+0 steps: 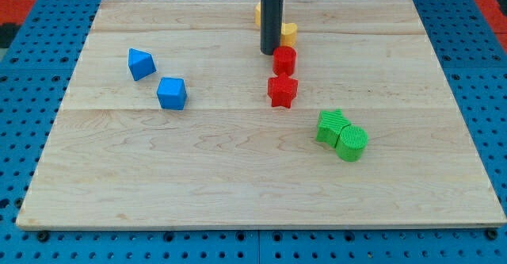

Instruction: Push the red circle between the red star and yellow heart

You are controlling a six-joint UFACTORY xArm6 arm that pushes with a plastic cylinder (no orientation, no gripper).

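The red circle [285,60] stands on the wooden board [238,185], right of centre near the view's top. The red star [282,90] lies just below it, almost touching. The yellow heart [289,33] sits just above the red circle, partly hidden by my rod. My tip [270,53] rests on the board at the red circle's upper left, close beside it and left of the yellow heart.
Another yellow block [258,11] peeks out behind the rod at the top edge. A blue pointed block [141,63] and a blue cube [172,93] lie at the left. A green block [333,126] and a green cylinder [352,143] touch at the lower right.
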